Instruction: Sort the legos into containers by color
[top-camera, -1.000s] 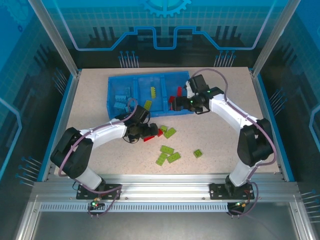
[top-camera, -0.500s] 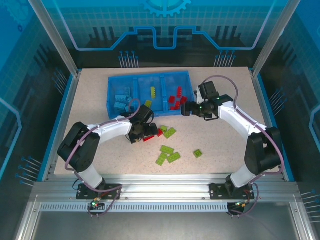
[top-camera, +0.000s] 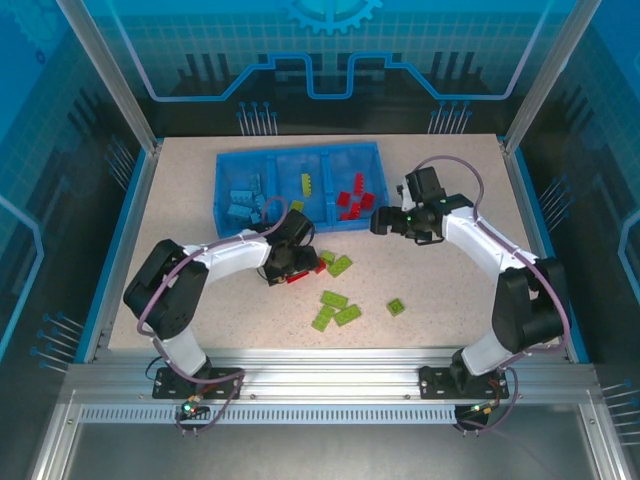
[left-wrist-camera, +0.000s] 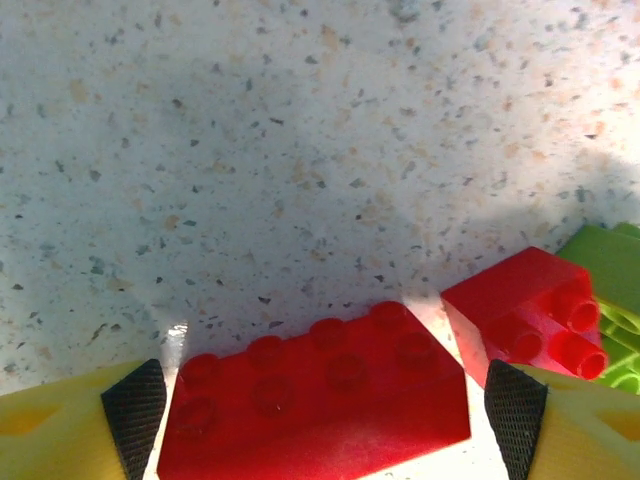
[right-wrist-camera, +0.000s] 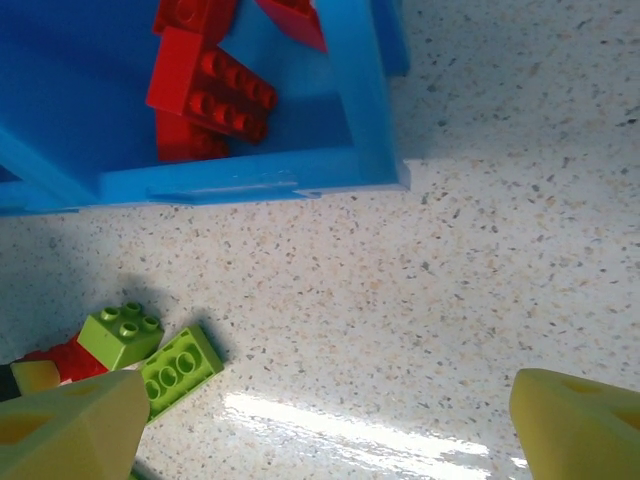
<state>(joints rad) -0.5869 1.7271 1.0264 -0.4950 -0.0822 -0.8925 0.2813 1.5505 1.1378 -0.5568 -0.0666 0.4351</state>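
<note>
Presently the left gripper (left-wrist-camera: 325, 405) stands open, low over the table (left-wrist-camera: 300, 150). Its pads (left-wrist-camera: 135, 405) are set at either end of a long red brick (left-wrist-camera: 320, 385), which lies flat just off the near edge of the tray (right-wrist-camera: 250, 180). A sliver of table shows between that brick and one pad, so no grip is made. A short red brick (left-wrist-camera: 530, 310) lies just beside the long one and touches a lime brick (left-wrist-camera: 600, 270).

The right gripper (right-wrist-camera: 325, 430) is spread wide with nothing between its fingers (right-wrist-camera: 70, 430). It hangs over bare table just off the tray's near right corner.

Tray contents, seen from above:
- The left compartment (top-camera: 235, 168) holds a cluster of light-blue bricks (top-camera: 242, 200).
- The middle compartment (top-camera: 318, 205) holds two lime pieces (top-camera: 305, 182).
- The right compartment (top-camera: 345, 160) holds several red bricks (top-camera: 355, 195), some leaning on one another.

Loose lime bricks (top-camera: 335, 308) lie on the table nearer the arms than the tray. Two more (right-wrist-camera: 150, 350) lie close beside the tray's near edge.
</note>
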